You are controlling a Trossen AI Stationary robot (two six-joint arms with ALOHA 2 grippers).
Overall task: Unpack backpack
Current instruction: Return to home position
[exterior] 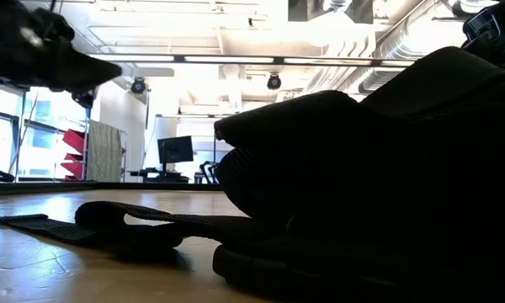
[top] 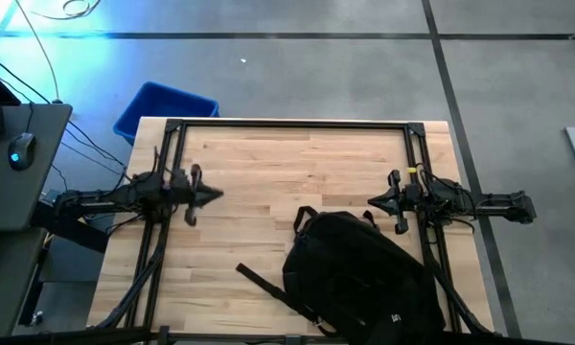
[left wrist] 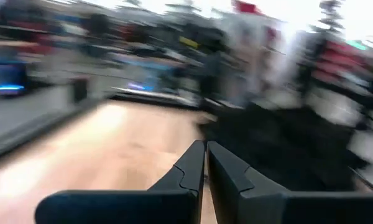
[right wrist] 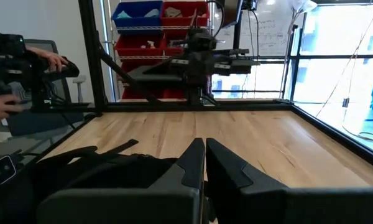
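With the left pincer [top: 211, 195] and right pincer [top: 374, 202] both pressed together and empty, retreat each arm smoothly, keeping the right one lifted clear of the backpack [top: 364, 273].

Black backpack [top: 364, 273] lying flat, seemingly closed.

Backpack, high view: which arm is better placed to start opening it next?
The right, probably. The right gripper, shut, is close beside the backpack, which lies on that arm's side of the table. The left gripper, also shut, is separated from it by a stretch of wood.
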